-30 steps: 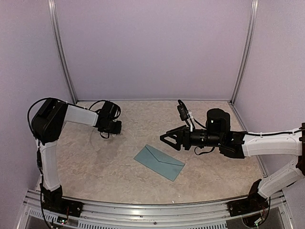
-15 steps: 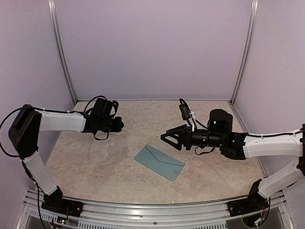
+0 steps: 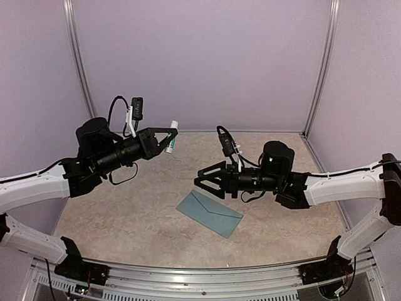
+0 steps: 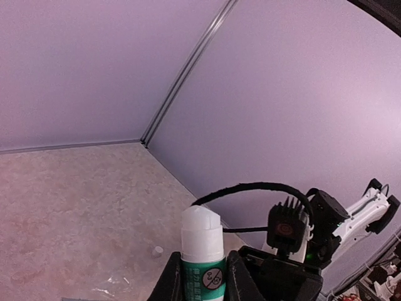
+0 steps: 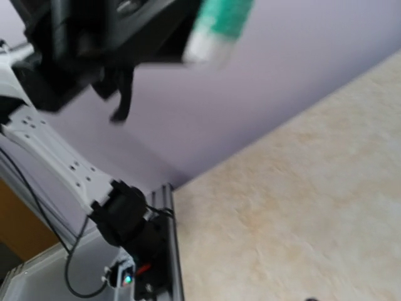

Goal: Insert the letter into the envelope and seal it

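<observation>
Glue stick [image 3: 173, 143] sits pinched in my left end effector [image 3: 163, 138], held high and pointed at my right end effector [image 3: 203, 180], which is spread wide, I judge to take its cap. The envelope [image 3: 208, 214] lies flat near the middle of the tabletop [image 3: 113, 216].

The envelope [image 3: 208, 214] lies flat on the table [image 3: 125, 219], near the middle. The glue stick [image 3: 172, 144] is up in the air in the left gripper [image 3: 169, 142], behind the envelope and to its left. The right gripper [image 3: 203, 180] hangs just behind the envelope, to the right of the glue stick.
</observation>
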Available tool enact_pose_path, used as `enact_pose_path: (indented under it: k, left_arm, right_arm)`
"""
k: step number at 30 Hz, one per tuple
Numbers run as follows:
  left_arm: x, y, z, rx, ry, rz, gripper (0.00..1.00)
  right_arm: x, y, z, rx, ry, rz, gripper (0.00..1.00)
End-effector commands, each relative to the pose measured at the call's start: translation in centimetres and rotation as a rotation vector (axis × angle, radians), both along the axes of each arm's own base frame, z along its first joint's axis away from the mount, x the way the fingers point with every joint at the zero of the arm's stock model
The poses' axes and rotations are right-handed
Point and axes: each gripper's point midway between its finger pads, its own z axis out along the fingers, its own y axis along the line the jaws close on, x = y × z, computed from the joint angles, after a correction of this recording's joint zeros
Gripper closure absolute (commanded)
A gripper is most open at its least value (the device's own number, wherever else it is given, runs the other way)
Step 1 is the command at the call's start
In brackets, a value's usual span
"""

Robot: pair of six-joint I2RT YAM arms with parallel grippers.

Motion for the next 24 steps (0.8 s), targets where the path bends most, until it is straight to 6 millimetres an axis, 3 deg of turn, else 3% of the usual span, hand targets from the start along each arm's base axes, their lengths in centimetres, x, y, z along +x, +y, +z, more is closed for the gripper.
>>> enact_pose_path:
  k: [1, 8, 17, 24]
  left_arm:
    - [-4.6, -2.1, 2.6, -0.108, -0.066, -0.176, 0.87]
    - [-8.2, -3.6, 4.4, -0.17, -0.128, -0.279, 0.87]
    - [-8.6, -3.9, 4.2, -0.177, -0.128, -0.296, 0.87]
    - [-8.9, -4.0, 4.2, -0.182, -0.128, -0.308, 0.87]
  right_arm:
    - [-1.2, 1.6, 4.5, 0.122, -0.082, 0.088, 0.36]
    - [-2.6, 2.8, 6.9, 0.194, -0.123, 0.171, 0.46]
    - [-4.2, 3.5, 8.3, 0.239, -0.153, 0.237, 0.57]
    - [-3.8, 4.0, 9.0, 0.251, -0.154, 0.224, 0.63]
